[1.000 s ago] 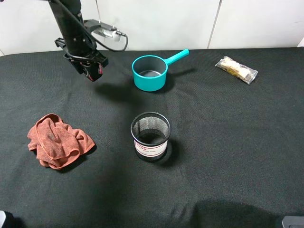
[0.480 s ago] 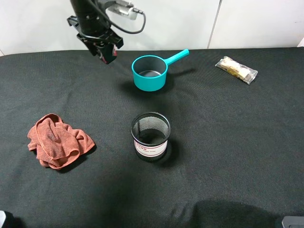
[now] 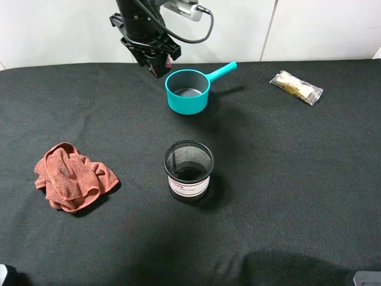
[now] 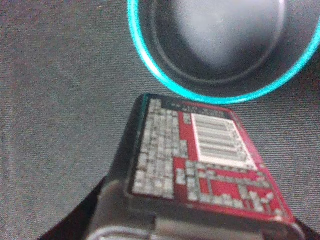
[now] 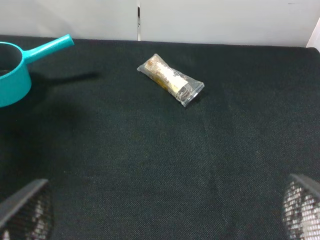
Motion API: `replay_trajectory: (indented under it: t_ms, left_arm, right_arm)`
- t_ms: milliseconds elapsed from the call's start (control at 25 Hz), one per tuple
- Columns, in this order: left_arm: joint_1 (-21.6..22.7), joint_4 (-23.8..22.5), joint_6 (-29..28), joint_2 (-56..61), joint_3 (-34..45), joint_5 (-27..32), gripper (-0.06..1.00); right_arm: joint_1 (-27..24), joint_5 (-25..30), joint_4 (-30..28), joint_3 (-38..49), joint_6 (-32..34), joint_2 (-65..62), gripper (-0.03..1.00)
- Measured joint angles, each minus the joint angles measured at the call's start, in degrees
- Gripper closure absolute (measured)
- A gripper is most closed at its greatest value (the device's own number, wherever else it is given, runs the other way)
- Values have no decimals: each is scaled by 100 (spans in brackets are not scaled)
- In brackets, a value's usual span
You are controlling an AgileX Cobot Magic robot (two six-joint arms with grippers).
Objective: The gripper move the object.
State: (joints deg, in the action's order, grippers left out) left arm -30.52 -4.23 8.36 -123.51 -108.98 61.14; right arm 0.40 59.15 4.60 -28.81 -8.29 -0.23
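Observation:
My left gripper (image 3: 156, 63) is shut on the object, a small black box with red-pink graphics (image 3: 166, 61), and holds it in the air just left of the teal pot's (image 3: 188, 90) rim at the back of the table. In the left wrist view the box (image 4: 200, 165) fills the foreground, its barcode face up, with the pot's open mouth (image 4: 215, 45) right beyond it. My right gripper (image 5: 160, 220) is open, its two mesh-textured fingers (image 5: 25, 210) wide apart well above table height, holding nothing.
A black mesh cup (image 3: 188, 170) stands mid-table. A crumpled red-orange cloth (image 3: 71, 176) lies at the left. A clear snack packet (image 3: 296, 87) lies at the back right, also in the right wrist view (image 5: 171, 80). A white wall stands behind the black tablecloth (image 3: 297, 179).
My left arm has carried the box to the right and toward the back, from well left of the pot to just beside its rim. Nothing else moved.

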Motion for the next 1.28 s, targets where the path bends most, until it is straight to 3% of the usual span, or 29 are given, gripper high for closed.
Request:
replay_trajectory:
  t_ms: [880, 1280]
  left_arm:
    - [-1011, 36, -49, -150, -40, -147, 48]
    - [-1135, 214, -159, -209, -40, -444, 48]
  right_arm:
    - [0, 0, 0, 0, 0, 0, 27]
    - [0, 0, 5, 0, 0, 0, 27]
